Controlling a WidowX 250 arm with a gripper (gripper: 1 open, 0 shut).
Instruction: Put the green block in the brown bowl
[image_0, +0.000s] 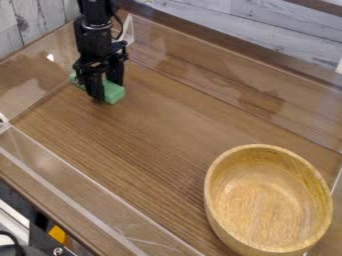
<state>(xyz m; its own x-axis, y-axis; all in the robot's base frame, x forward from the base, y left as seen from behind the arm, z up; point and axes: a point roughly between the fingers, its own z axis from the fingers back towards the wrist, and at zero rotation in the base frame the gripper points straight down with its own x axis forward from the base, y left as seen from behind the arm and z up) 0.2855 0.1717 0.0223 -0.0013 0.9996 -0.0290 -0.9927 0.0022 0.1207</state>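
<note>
The green block (116, 94) is a small bright bar at the far left of the wooden table, and only its lower right end and a bit of its left end show. My black gripper (102, 90) points straight down over it, shut on the block with its fingers on either side. The block sits at or just above the table surface, and I cannot tell which. The brown bowl (211, 196) is a wide, empty wooden bowl at the near right, far from the gripper.
A clear plastic wall (80, 185) runs along the table's front edge and another along the back. A white plank wall stands behind the table. Bare wood-grain tabletop (174, 130) lies between the gripper and the bowl.
</note>
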